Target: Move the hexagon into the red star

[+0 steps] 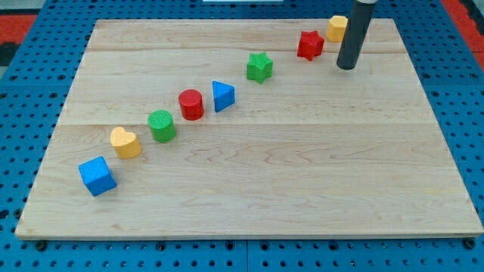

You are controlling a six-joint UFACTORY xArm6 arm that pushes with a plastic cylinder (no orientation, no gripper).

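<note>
A yellow hexagon (337, 28) sits near the view's top right of the wooden board (249, 174). A red star (310, 45) lies just down and left of it, with a small gap between them. My tip (346, 66) rests on the board below the hexagon and to the right of the red star, touching neither.
A diagonal row of blocks runs toward the view's bottom left: green star (259, 67), blue triangle (222, 96), red cylinder (191, 104), green cylinder (162, 125), yellow heart (125, 142), blue cube (97, 176). A blue pegboard (30, 91) surrounds the board.
</note>
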